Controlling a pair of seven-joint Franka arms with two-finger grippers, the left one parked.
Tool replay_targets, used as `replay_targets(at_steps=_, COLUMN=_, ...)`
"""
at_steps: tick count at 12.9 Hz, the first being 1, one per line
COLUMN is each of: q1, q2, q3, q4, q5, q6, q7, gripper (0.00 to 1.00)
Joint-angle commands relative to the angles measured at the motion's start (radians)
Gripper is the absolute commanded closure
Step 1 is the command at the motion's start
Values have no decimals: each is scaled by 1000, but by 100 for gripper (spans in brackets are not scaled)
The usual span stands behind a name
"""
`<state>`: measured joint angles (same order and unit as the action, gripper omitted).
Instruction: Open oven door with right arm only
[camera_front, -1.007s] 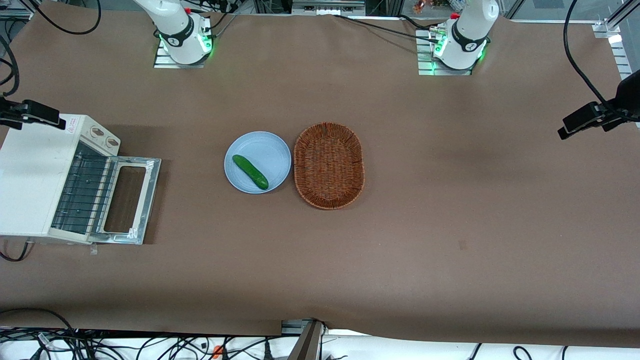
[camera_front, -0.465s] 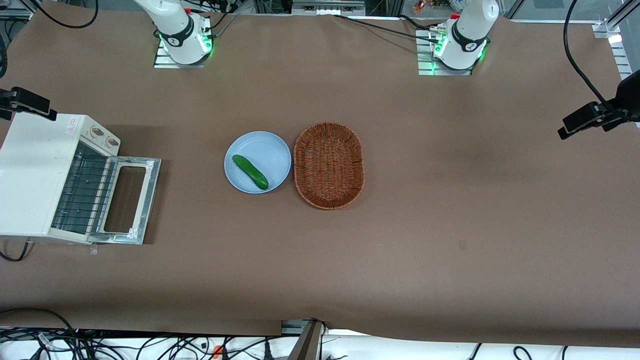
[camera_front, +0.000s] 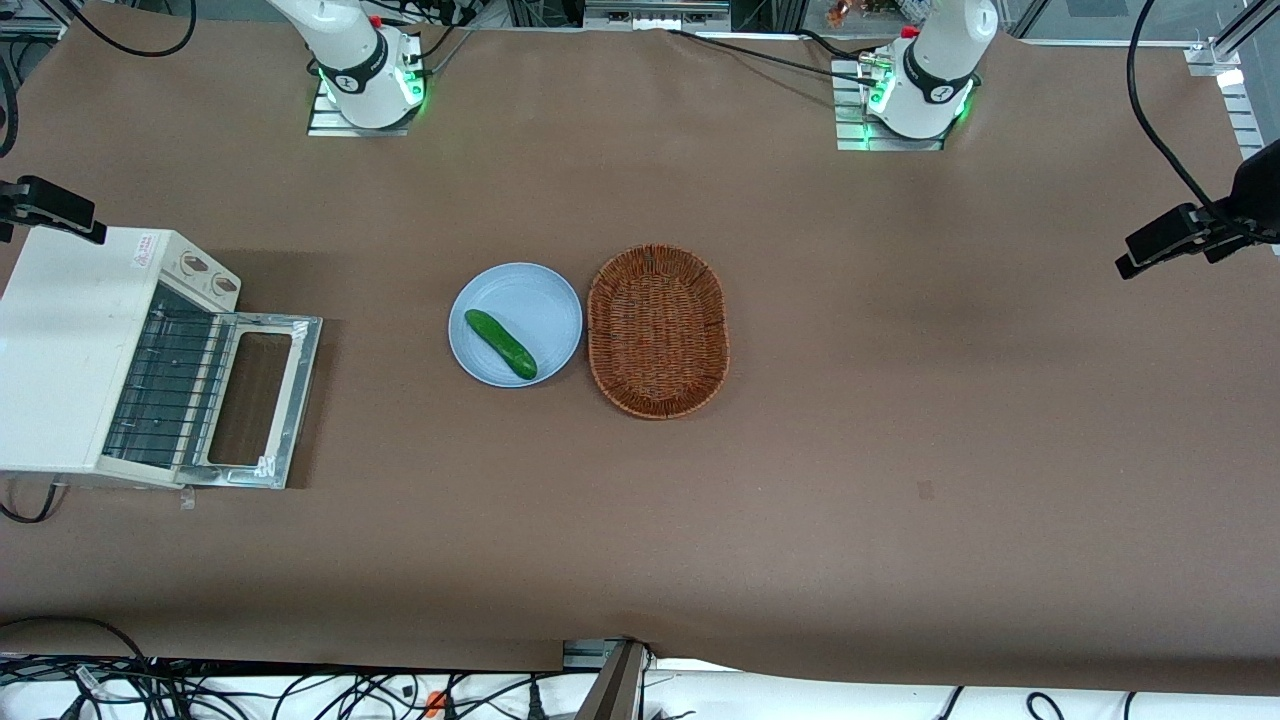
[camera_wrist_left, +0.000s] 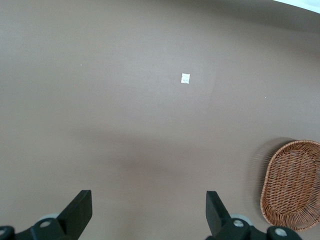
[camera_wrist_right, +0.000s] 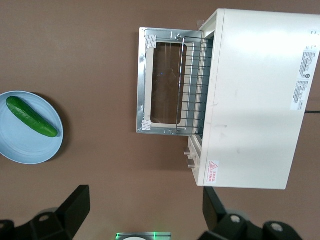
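Fingers (camera_wrist_right: 77, 207) of your gripper (camera_wrist_right: 145, 210) stand spread and empty, high above the toaster oven (camera_wrist_right: 255, 95). Its oven door (camera_wrist_right: 159, 82) already lies flat on the table (camera_front: 800, 500), so retreat upward, well clear.

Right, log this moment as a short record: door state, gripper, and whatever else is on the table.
oven door: fully open, lying flat on the table in front of the toaster oven, wire rack visible inside
gripper: open, holding nothing, raised above the table over the toaster oven, clear of the door
plate: light blue, mid-table, holding a cucumber
basket: wicker, beside the plate, nothing in it
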<state>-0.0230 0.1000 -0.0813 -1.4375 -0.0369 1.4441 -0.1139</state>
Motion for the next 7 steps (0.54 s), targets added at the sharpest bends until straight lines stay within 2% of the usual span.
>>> replay_targets(at_steps=1, q1=-9, q2=-17, q3=14, q4=-8, q5=-8, q6=4, q7=3, gripper=0)
replay_targets(at_steps=7, q1=-9, q2=-20, q3=14, q4=-8, q5=-5, q6=-5, q7=5, gripper=0)
